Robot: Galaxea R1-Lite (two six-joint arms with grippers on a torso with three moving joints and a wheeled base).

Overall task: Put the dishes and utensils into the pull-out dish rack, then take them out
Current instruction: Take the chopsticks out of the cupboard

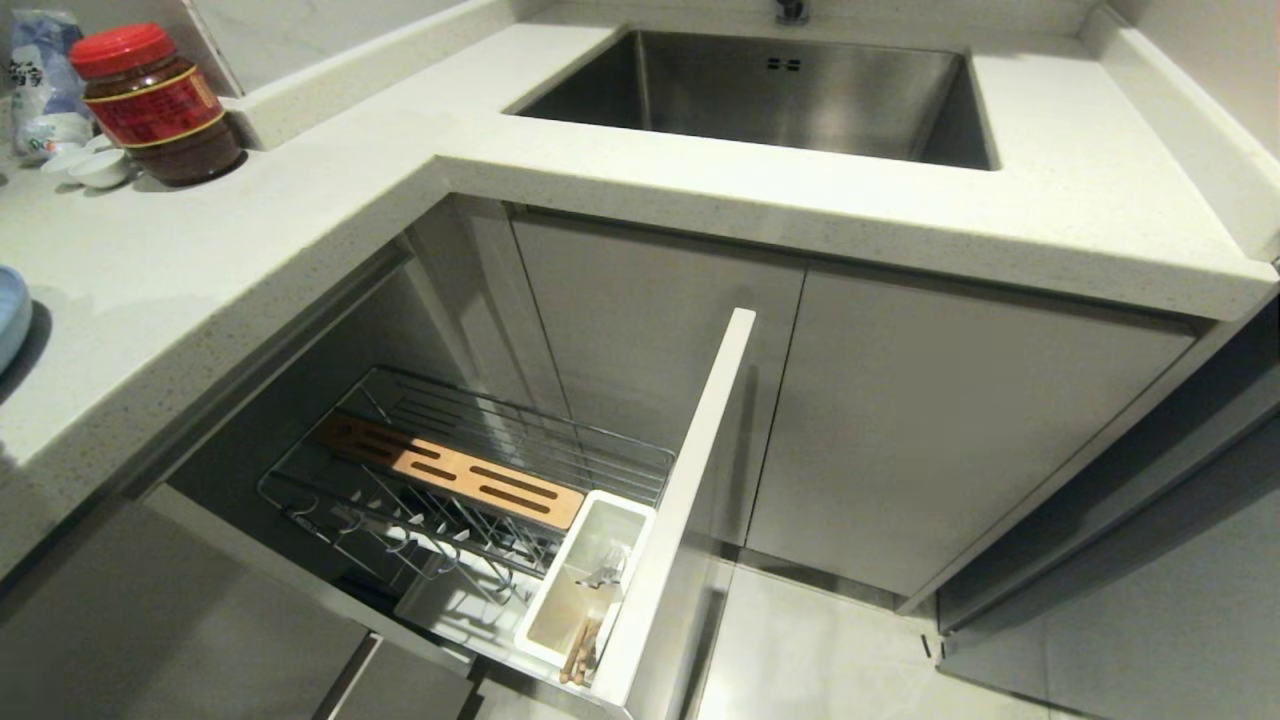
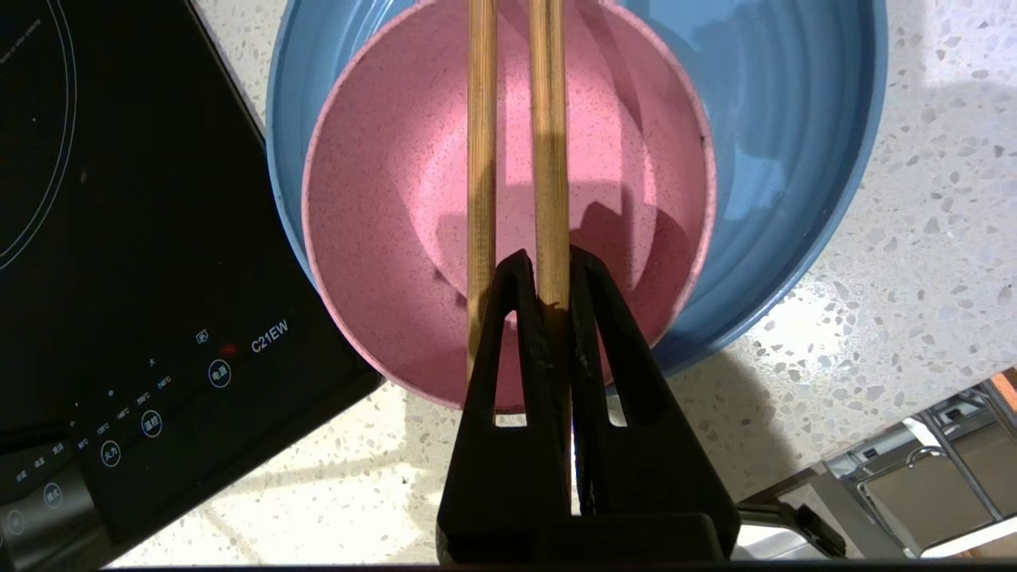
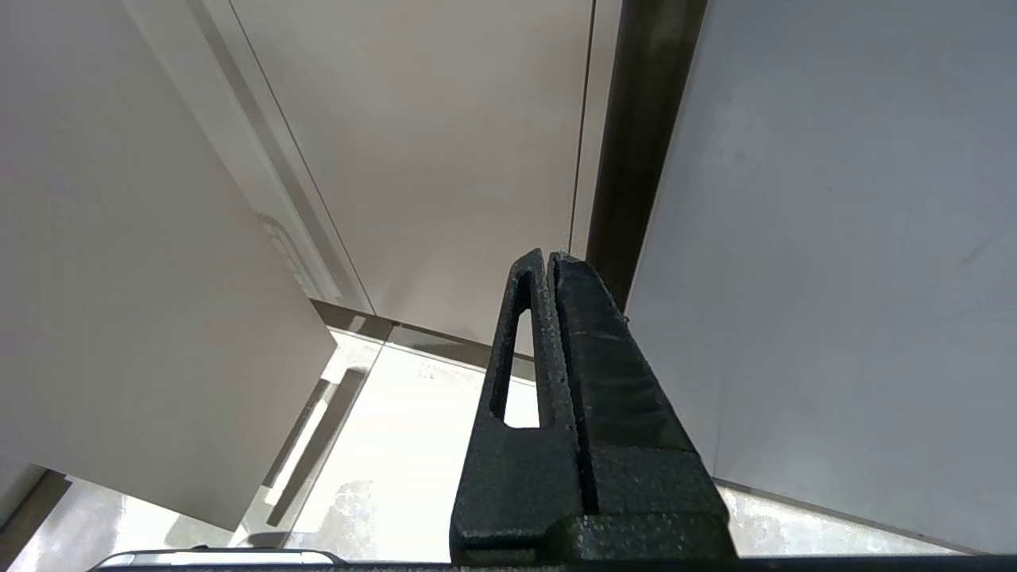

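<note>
Left gripper clamped on chopsticks, right gripper parked shut.

The left gripper (image 2: 544, 274) has its black fingers (image 2: 508, 381) pressed together on one of the chopsticks (image 2: 548, 159), with the second stick lying against the outside of one finger. The right gripper (image 3: 550, 262) hangs idle, its two fingers (image 3: 604, 397) pressed flat together and holding nothing. Neither arm shows in the head view.

Right end effector (image 3: 551, 258) closed, cabinet doors (image 3: 445, 159)

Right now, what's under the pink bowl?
The pink bowl sits in the blue plate on the speckled counter. The plate's centre is covered by the bowl. Chopsticks, pinched by the left gripper, cross above it.
</note>
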